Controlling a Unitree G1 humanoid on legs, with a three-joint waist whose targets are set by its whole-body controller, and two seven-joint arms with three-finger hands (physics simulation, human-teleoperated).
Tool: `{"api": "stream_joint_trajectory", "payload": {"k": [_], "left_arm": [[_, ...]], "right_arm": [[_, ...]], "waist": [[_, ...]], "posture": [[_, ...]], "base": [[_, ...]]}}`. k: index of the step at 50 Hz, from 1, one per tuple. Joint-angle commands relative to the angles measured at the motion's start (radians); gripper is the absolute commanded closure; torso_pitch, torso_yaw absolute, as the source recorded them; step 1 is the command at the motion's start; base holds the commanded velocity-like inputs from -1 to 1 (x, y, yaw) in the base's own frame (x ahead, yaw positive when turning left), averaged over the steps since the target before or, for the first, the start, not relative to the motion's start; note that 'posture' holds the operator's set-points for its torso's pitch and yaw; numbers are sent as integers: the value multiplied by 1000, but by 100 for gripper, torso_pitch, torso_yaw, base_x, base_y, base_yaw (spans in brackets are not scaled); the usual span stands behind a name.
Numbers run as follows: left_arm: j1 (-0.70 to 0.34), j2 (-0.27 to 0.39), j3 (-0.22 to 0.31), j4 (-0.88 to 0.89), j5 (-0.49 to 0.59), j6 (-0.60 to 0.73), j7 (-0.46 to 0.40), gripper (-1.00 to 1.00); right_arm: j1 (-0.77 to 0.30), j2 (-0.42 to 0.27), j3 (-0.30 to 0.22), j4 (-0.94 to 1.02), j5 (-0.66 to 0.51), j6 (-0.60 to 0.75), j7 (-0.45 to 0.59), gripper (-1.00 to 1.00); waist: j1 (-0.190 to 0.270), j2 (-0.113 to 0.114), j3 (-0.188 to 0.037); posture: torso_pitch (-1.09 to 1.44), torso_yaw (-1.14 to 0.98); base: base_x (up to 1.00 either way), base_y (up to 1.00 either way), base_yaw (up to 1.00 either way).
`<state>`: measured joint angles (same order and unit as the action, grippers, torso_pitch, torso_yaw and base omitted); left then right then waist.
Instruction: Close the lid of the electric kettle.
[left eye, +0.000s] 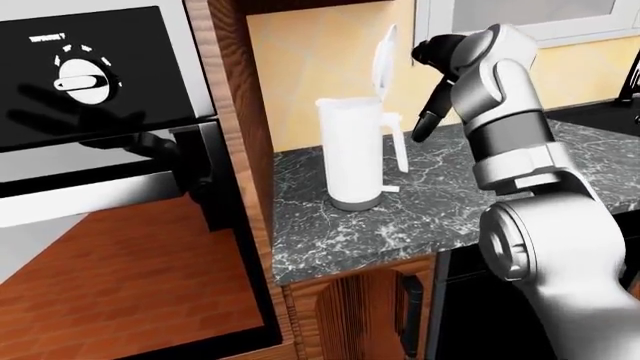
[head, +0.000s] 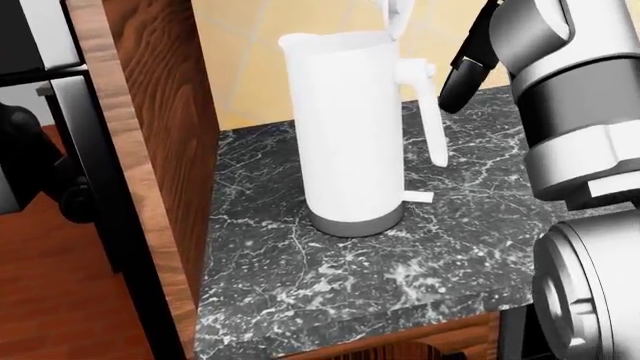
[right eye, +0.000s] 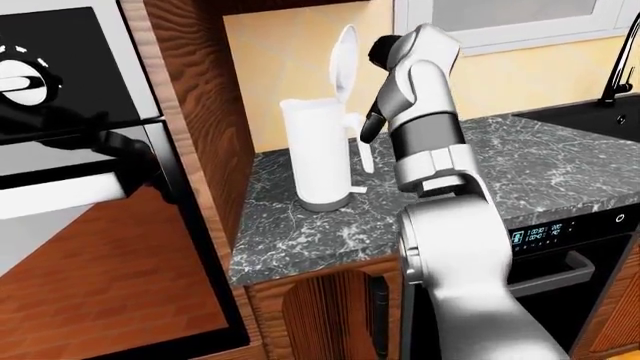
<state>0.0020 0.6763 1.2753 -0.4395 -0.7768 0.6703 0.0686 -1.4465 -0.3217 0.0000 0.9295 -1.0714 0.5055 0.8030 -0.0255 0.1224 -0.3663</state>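
Tall white electric kettle stood upright on dark marbled tabletop, near wooden cabinet side. White oval lid hinged up, near vertical. Right hand raised just right of lid and handle, black fingers pointing down, gripping nothing; spread unclear. Left hand partly in view at the left, by the oven front.

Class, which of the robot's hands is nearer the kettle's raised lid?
The right hand: it hangs just right of the upright lid, not touching it. The left hand is at the left by the oven, far from the lid.
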Motion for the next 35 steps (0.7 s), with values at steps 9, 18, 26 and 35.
{"api": "stream_joint_trajectory", "payload": {"k": [9, 18, 26, 35], "left_arm": [[-13, 27, -1, -23, -9, -21, -1, -100], [-10, 30, 5, -27, -16, -13, 1, -100], [-12, 31, 4, -33, -18, -7, 5, -100], [-14, 32, 5, -34, -19, -4, 8, -100]], "right_arm": [[-70, 12, 7, 23, 9, -26, -51, -100], [-97, 33, 14, 70, 16, -33, -77, -100], [-107, 67, 22, 106, 27, -39, -107, -100], [-125, 94, 31, 139, 40, -44, -131, -100]], "waist": [[0, 5, 2], [1, 7, 3], [1, 9, 2], [-1, 12, 2]], "posture": [[-64, 0], [-64, 0], [-64, 0], [-64, 0]], "base": [[0, 0, 0], [0, 0, 0], [0, 0, 0], [0, 0, 0]]}}
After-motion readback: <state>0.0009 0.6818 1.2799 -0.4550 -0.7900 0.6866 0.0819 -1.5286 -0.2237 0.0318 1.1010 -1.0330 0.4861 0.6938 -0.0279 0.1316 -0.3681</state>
